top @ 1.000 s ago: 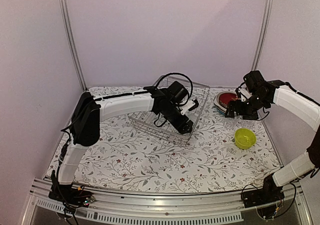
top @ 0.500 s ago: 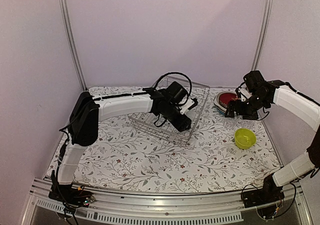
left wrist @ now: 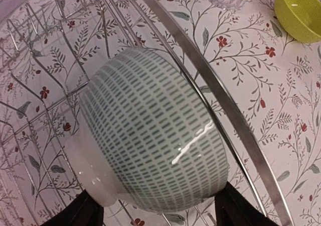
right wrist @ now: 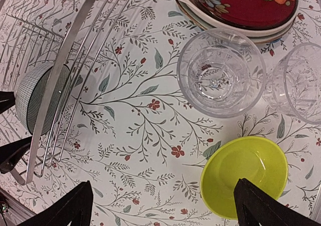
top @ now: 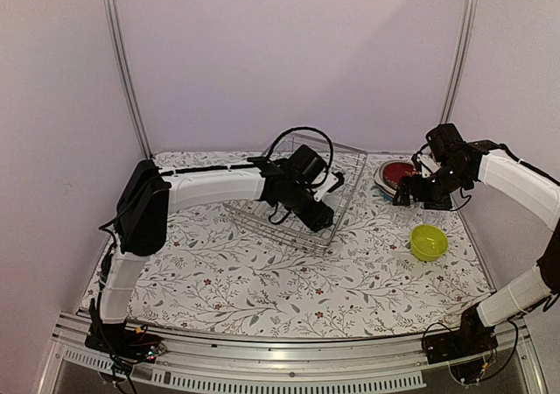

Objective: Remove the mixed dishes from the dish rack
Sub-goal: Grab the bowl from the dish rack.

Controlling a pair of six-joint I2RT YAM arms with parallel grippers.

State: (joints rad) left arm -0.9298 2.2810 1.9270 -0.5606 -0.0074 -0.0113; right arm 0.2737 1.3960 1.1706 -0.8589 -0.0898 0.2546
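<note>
Behind rack (right wrist: 72,50) wires, half-hidden pale bowl (right wrist: 32,98)

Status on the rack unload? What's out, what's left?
Done: the plate stack, two clear glasses and yellow-green bowl sit on the table. In hand: the left gripper is clamped on the pale bowl, inside the dish rack; the right gripper is open, empty. Left: lift that bowl out; no other dish visible in the rack.

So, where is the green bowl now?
In the top view the bowl sits on the table, right of the rack, just nearer than the plates.
</note>
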